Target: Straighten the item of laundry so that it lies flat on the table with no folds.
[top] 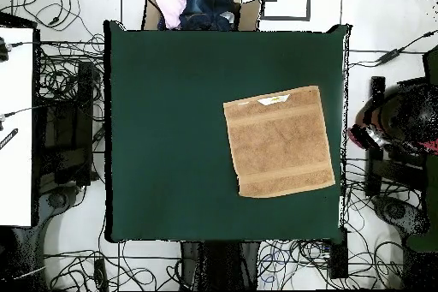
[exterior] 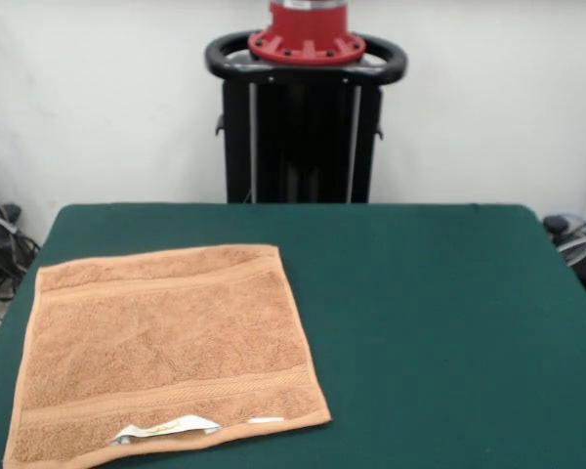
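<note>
Off the table's right edge in the overhead view, beside the cloth: a red and black mass (top: 395,122), seemingly the drawn-back arm. Cannot make out the claw within it, so cannot tell how far open it is or whether it has hold of anything. Touches nothing on the table top. In the front view, shows only the black pedestal (exterior: 301,127) with its red collar, at the far side.

Nearest that mass, the item of laundry (top: 279,141): spread open on the table (top: 171,134), in the half next to the arm, slightly askew to the table's edges. In the front view, lies at the near left corner (exterior: 166,352), reaching the picture's bottom edge. Looks flat, with 2 woven bands running across it. Carries a white care label (exterior: 166,427) at the near edge, where the hem seems a little turned up.

Beyond the table (exterior: 439,313), in the overhead view: a box of clothes (top: 201,6) past the far edge, and tangled cables (top: 64,147) on the floor.
</note>
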Robot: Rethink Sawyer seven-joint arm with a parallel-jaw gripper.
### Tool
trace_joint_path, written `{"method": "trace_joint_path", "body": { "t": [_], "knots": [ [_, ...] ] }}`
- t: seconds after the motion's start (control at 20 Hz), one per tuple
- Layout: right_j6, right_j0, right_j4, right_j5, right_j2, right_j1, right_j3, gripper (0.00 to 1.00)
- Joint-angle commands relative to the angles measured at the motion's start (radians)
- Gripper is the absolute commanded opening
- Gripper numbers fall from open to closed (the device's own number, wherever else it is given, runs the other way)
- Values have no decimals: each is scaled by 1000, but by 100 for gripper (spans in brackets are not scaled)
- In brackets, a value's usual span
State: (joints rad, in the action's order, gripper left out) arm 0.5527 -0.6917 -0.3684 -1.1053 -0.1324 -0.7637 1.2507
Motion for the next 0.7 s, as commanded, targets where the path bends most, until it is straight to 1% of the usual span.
{"method": "trace_joint_path", "body": {
  "t": [0.05, 0.1, 0.15, 0.2, 0.7],
  "knots": [
    [359, 50, 43, 96, 94, -99, 300, 100],
    [372, 58, 48, 104, 102, -107, 314, 100],
    [382, 63, 49, 104, 108, -95, 302, 100],
    [392, 70, 53, 111, 117, -99, 312, 100],
    [489, 142, 107, 199, 201, -188, 487, 100]
  ]
}}
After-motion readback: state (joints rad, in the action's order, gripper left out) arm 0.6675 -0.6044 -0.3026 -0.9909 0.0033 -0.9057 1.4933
